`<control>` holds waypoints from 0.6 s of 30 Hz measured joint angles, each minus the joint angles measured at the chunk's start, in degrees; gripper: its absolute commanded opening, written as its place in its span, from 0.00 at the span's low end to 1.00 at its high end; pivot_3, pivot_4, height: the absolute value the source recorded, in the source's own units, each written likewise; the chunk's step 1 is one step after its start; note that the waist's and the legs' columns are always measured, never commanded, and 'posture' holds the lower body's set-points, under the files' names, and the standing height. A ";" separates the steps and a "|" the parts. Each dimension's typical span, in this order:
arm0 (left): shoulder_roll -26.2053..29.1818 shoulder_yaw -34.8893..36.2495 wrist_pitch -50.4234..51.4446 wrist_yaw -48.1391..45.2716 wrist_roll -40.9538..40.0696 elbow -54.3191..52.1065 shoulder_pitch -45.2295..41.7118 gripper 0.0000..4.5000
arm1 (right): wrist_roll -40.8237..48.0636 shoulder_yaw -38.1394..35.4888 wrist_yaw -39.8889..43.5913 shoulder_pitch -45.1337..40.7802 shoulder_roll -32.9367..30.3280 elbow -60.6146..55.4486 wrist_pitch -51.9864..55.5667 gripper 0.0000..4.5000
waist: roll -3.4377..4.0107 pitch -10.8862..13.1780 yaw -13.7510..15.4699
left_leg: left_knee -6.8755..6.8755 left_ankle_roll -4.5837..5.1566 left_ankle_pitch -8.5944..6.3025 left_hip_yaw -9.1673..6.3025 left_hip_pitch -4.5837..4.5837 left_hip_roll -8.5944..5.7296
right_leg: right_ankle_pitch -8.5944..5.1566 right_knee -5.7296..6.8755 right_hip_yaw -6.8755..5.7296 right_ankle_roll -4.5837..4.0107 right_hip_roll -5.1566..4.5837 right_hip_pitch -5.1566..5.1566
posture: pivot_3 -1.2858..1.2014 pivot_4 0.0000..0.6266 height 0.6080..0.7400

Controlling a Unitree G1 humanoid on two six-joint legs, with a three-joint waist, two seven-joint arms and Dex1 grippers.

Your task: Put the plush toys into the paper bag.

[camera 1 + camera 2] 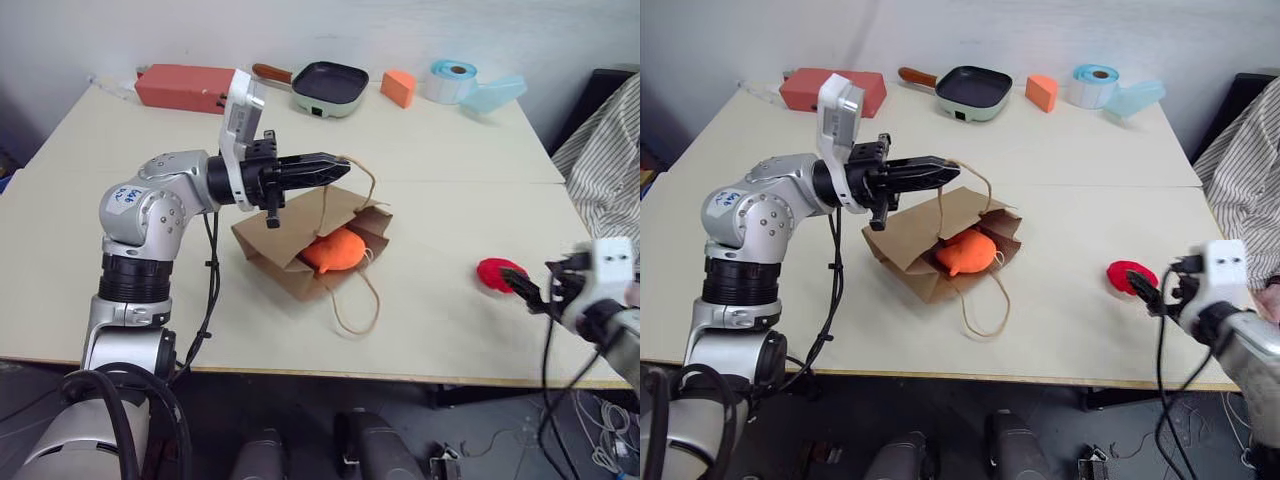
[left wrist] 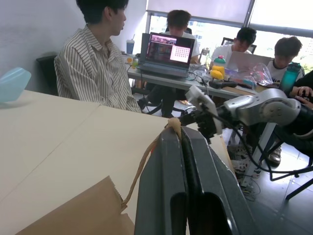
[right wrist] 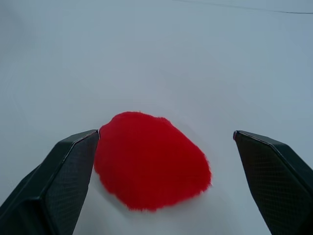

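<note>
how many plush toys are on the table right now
2. The orange toy sits in the mouth of the paper bag; the red toy lies on the table before the open right gripper. The bag could hide more.

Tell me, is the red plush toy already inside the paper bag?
No, the red plush toy lies on the table, apart from the paper bag, with the open right gripper just before it.

Bare table (image 1: 440,300) between paper bag (image 1: 290,245) and red toy (image 1: 497,273) — nothing blocking.

The left arm (image 1: 150,215) is silver metal with a black ribbed collar and black cables. A small white label with blue writing sits on it. White camera blocks top both wrists.
</note>
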 measured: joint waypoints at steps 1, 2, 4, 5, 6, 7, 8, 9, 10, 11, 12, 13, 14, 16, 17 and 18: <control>-0.01 -0.01 0.13 0.14 0.00 -0.05 -0.01 0.00 | -1.48 1.71 -0.06 -1.75 0.79 2.29 -0.49 0.96 | 0.00 0.00 0.02 | 0.00 0.00 0.00 -0.01 -0.03 0.02 | 0.00 0.05 -0.02 0.00 0.00 -0.01 | 0.52 0.24 1.00; -0.02 -0.02 0.26 0.24 -0.01 -0.15 0.00 0.00 | -2.14 2.50 -0.04 -2.28 1.26 3.44 -0.93 0.91 | 0.01 -0.01 0.03 | 0.00 0.00 0.00 -0.03 -0.08 0.03 | 0.00 0.13 -0.04 0.00 0.00 -0.03 | 0.52 0.24 1.00; 0.55 0.01 1.02 0.42 -0.02 -0.48 0.02 0.00 | -4.29 4.36 0.07 -2.42 1.90 5.36 -2.00 0.80 | 0.01 -0.01 0.20 | -0.01 0.01 -0.01 -0.09 -0.19 0.05 | 0.00 0.10 -0.11 0.00 0.00 -0.09 | 0.52 0.24 1.00; 0.82 0.06 1.23 0.44 -0.02 -0.71 0.05 0.00 | -4.81 4.44 0.20 -2.20 2.34 5.40 -2.49 0.72 | 0.02 -0.01 0.24 | -0.01 0.02 -0.01 -0.10 -0.21 0.05 | 0.00 0.08 -0.11 0.00 -0.01 -0.10 | 0.52 0.24 1.00; 1.02 0.06 1.42 0.50 -0.02 -1.19 0.05 0.00 | -5.05 4.46 0.34 -1.72 2.54 4.96 -2.69 0.63 | 0.02 -0.01 0.25 | 0.00 0.03 -0.02 -0.10 -0.21 0.05 | 0.00 0.07 -0.11 0.00 -0.01 -0.09 | 0.52 0.24 1.00; 1.30 0.06 1.62 0.50 -0.07 -1.89 0.08 0.00 | -5.30 4.45 0.54 -1.04 2.55 4.10 -2.73 0.54 | 0.02 -0.01 0.29 | -0.01 0.04 -0.02 -0.11 -0.21 0.05 | 0.00 0.06 -0.12 0.00 -0.01 -0.08 | 0.52 0.24 1.00; 1.50 0.11 1.77 0.51 -0.09 -2.12 0.08 0.00 | -5.38 4.36 0.69 -0.34 2.55 3.31 -2.72 0.48 | 0.02 -0.01 0.28 | 0.00 0.04 -0.02 -0.11 -0.20 0.05 | 0.00 0.06 -0.11 0.00 -0.01 -0.07 | 0.52 0.24 1.00; 1.70 0.15 1.97 0.54 -0.11 -2.24 0.08 0.00 | -5.38 4.06 1.02 0.78 2.56 2.24 -2.76 0.39 | 0.03 -0.02 0.29 | -0.01 0.04 -0.02 -0.11 -0.19 0.06 | 0.00 0.07 -0.12 0.00 -0.01 -0.07 | 0.52 0.24 1.00; 1.84 0.26 2.10 0.57 -0.12 -2.28 0.16 0.00 | -5.27 3.70 1.50 1.81 2.63 1.00 -2.76 0.34 | 0.03 -0.02 0.27 | -0.01 0.04 -0.02 -0.12 -0.19 0.06 | 0.00 0.08 -0.13 0.00 -0.01 -0.06 | 0.52 0.24 1.00; 1.94 0.33 2.13 0.62 -0.11 -2.29 0.25 0.00 | -4.90 3.31 2.13 2.60 2.84 -0.29 -2.61 0.27 | 0.03 -0.02 0.27 | 0.00 0.04 -0.02 -0.12 -0.19 0.05 | 0.00 0.09 -0.13 0.00 -0.01 -0.06 | 0.52 0.24 1.00; 2.03 0.37 2.13 0.65 -0.11 -2.34 0.34 0.00 | -3.53 2.78 3.02 3.27 3.33 -2.08 -2.16 0.21 | 0.03 -0.02 0.12 | 0.00 0.04 -0.02 -0.11 -0.19 0.06 | 0.00 0.11 -0.12 0.00 -0.01 -0.06 | 0.52 0.24 1.00; 2.05 0.37 2.13 0.71 -0.12 -2.34 0.38 0.00 | -0.94 2.24 4.25 3.55 4.12 -4.79 -0.87 0.16 | 0.03 -0.01 -0.17 | 0.00 0.03 -0.02 -0.08 -0.16 0.06 | 0.00 0.17 -0.11 0.00 -0.01 -0.07 | 0.52 0.24 1.00; 1.95 0.34 2.15 0.79 -0.12 -2.39 0.38 0.00 | 1.67 2.18 5.29 3.40 4.57 -7.36 0.47 0.12 | 0.05 0.00 -0.40 | 0.00 0.02 -0.01 -0.06 -0.13 0.06 | 0.00 0.22 -0.09 0.00 -0.01 -0.07 | 0.52 0.24 1.00; 1.91 0.33 2.18 0.92 -0.13 -2.62 0.39 0.00 | 7.61 2.94 7.05 1.36 5.55 -13.56 3.91 0.10 | 0.06 0.00 -0.73 | 0.00 -0.05 0.03 -0.07 -0.07 0.10 | 0.00 0.28 -0.09 0.00 0.04 -0.07 | 0.52 0.24 1.00; 1.88 0.33 2.24 0.97 -0.14 -2.72 0.39 0.00 | 9.81 3.88 7.24 -0.60 6.26 -15.66 5.23 0.10 | 0.06 0.00 -0.88 | 0.03 -0.08 0.04 -0.08 -0.06 0.12 | 0.00 0.27 -0.09 0.00 0.06 -0.07 | 0.52 0.24 1.00; 1.82 0.35 2.33 0.98 -0.18 -2.86 0.40 0.00 | 12.19 5.41 6.83 -3.89 7.97 -17.54 6.92 0.10 | 0.05 0.00 -1.06 | 0.04 -0.12 0.06 -0.08 -0.01 0.12 | 0.00 0.26 -0.09 0.00 0.07 -0.06 | 0.52 0.24 1.00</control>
